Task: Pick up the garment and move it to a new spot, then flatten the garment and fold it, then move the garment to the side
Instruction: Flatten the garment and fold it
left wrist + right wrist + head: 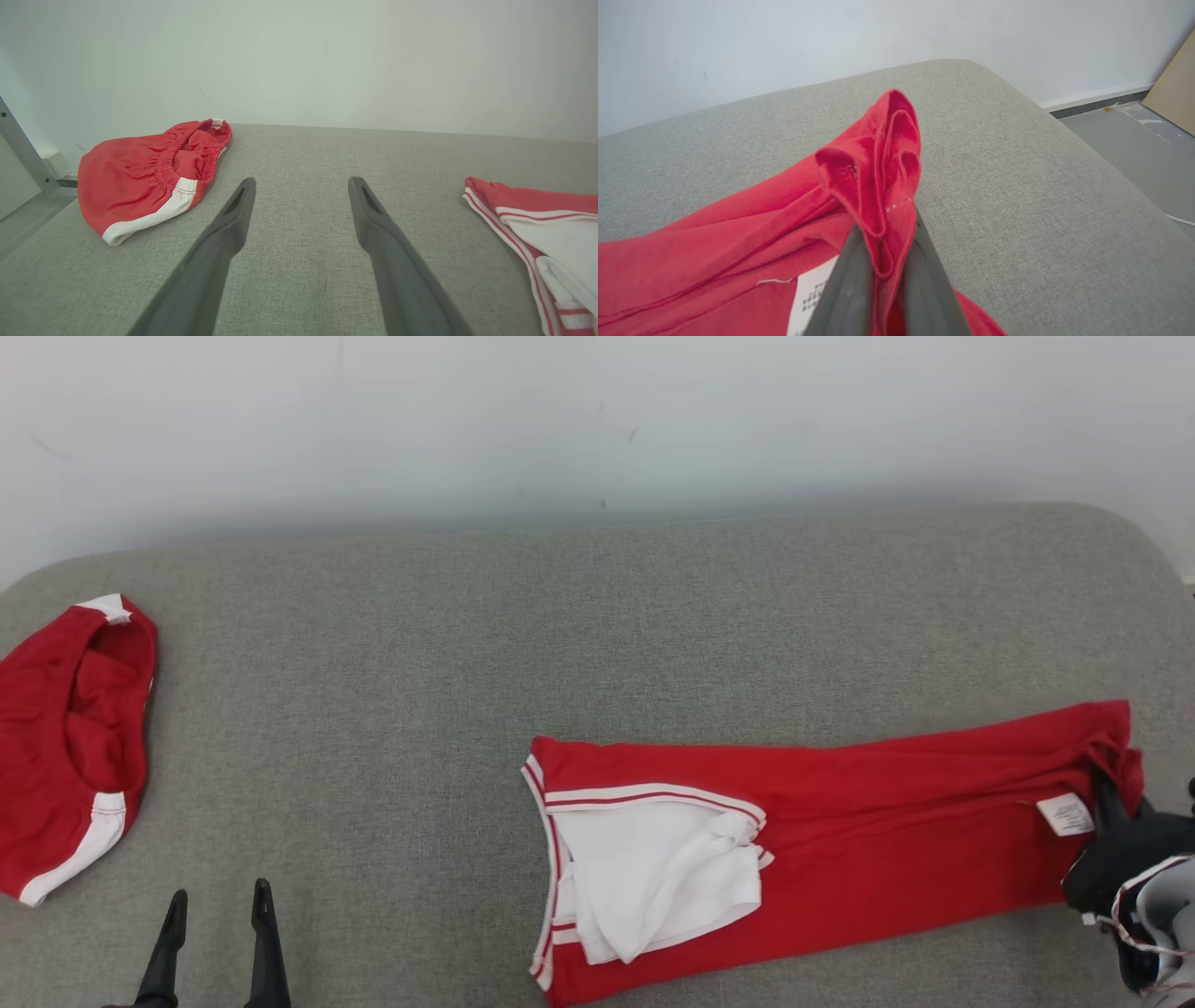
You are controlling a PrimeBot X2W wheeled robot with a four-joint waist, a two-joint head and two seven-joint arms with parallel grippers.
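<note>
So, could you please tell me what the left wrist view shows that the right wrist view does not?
Left wrist view: the open left gripper, red shorts, and the white panel of the shirt. Right wrist view: the right gripper shut on the shirt's bunched red end, a white label, the floor. Both: the red shirt, grey cushion, white wall.

- Concerning the garment [887,831]: red, soft, with a white panel [653,868] and thin white-striped trim at the left end.
- Lies stretched long and mostly flat on the grey cushion [467,663], right of centre.
- Carries a white label [1065,815] near the right end.
- Bunches into a raised fold there.
</note>
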